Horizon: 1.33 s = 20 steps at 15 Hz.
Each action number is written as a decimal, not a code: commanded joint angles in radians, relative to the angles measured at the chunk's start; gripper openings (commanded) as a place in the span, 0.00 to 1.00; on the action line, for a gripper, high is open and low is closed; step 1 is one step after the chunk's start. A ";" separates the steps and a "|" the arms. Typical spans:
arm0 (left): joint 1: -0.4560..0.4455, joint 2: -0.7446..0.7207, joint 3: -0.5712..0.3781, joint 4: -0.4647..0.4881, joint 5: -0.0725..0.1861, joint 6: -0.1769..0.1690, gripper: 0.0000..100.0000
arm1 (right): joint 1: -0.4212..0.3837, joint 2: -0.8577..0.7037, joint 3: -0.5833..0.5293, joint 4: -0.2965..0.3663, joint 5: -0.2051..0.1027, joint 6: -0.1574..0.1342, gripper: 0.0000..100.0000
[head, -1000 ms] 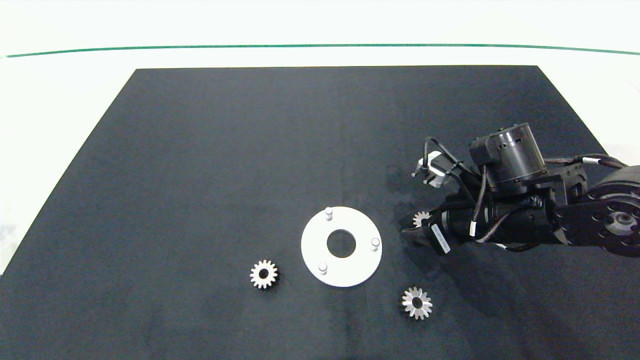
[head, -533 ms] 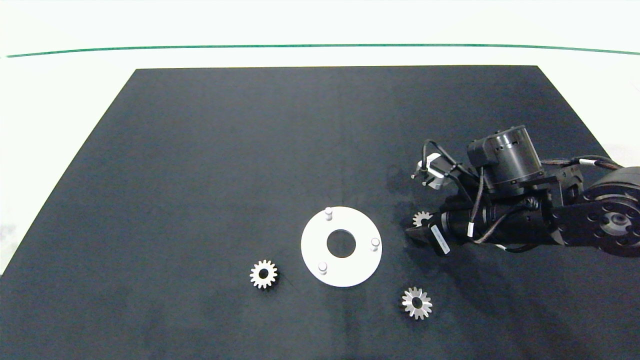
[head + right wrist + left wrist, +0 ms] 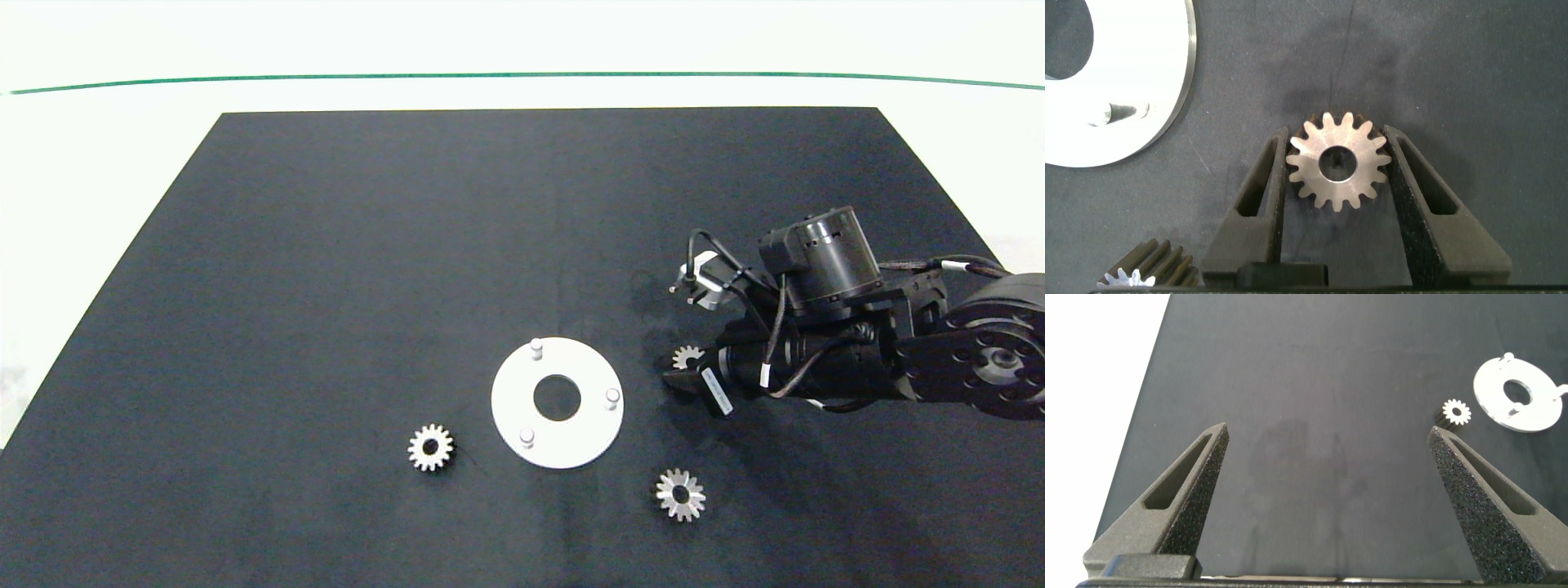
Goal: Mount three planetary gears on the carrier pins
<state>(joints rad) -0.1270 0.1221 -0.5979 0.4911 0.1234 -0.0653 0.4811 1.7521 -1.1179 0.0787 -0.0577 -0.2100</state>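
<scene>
The white carrier disc (image 3: 510,402) lies on the black mat with three carrier pins (image 3: 536,347) standing on it. One planetary gear (image 3: 687,356) sits flat on the mat just right of the disc. My right gripper (image 3: 1337,135) holds it, a finger against its teeth on each side (image 3: 1337,162). Two more gears lie loose: one left of the disc (image 3: 430,447), one at its near right (image 3: 680,494). My left gripper (image 3: 1327,433) hangs open over bare mat, far from the disc (image 3: 1535,416), outside the head view.
The black mat (image 3: 367,245) covers most of the white table, whose far side carries a green line (image 3: 522,75). The right arm (image 3: 824,327) reaches in from the right edge. The disc's rim (image 3: 1151,49) lies close to the held gear in the right wrist view.
The right arm has sunk slightly. The gear, the disc and the other two gears have not moved.
</scene>
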 commanded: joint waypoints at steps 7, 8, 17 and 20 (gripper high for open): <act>0.000 0.004 0.001 0.003 0.001 -0.001 1.00 | 0.001 0.004 0.000 0.001 -0.001 -0.002 0.14; 0.000 0.004 0.001 0.004 0.001 -0.001 1.00 | 0.001 0.009 -0.007 0.001 -0.001 -0.002 0.13; 0.000 0.005 0.003 0.003 0.001 -0.001 1.00 | 0.100 -0.048 -0.180 0.168 -0.071 -0.008 0.13; 0.000 0.004 0.004 0.004 0.001 -0.001 1.00 | 0.182 -0.049 -0.221 0.171 -0.113 -0.008 0.13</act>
<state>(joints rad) -0.1270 0.1264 -0.5940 0.4926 0.1234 -0.0653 0.6379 1.7126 -1.3249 0.2487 -0.1687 -0.2164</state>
